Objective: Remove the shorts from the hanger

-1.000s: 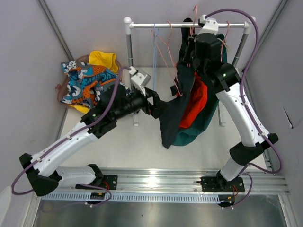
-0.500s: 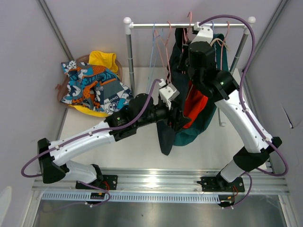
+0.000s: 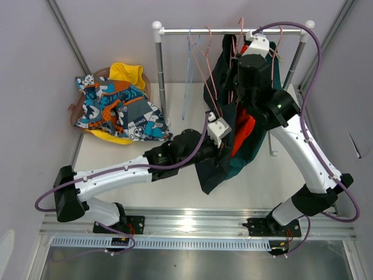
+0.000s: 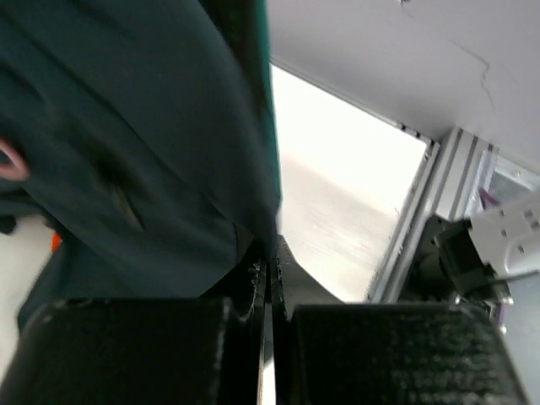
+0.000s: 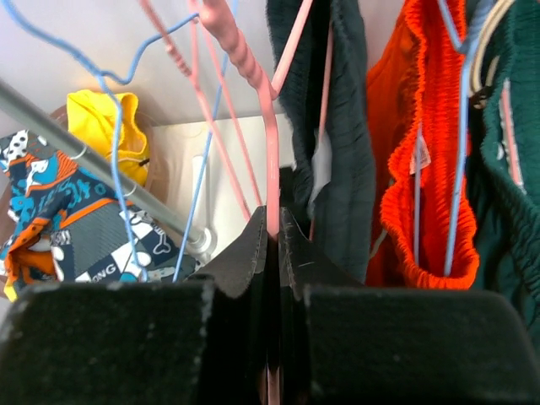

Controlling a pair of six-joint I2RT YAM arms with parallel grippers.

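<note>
Two grips set: my left gripper [image 4: 270,263] pinches dark shorts [image 4: 126,152] hem to pull near; right gripper [image 5: 272,232] clamps pink hanger [image 5: 272,160], steadying it.

From the white tube rail [image 3: 192,30] hang very dark navy fabric shorts [image 3: 207,175], orange-red shorts [image 3: 243,132] and teal green shorts [image 3: 246,161]. The left hand [image 3: 226,153] presses into the dark ones; the right hand [image 3: 240,55] is up at a pink wire hanger [image 3: 240,26]. Bright yellow shorts [image 3: 128,74] and blue-orange-white patterned shorts [image 3: 116,108] lie heaped far left.
</note>
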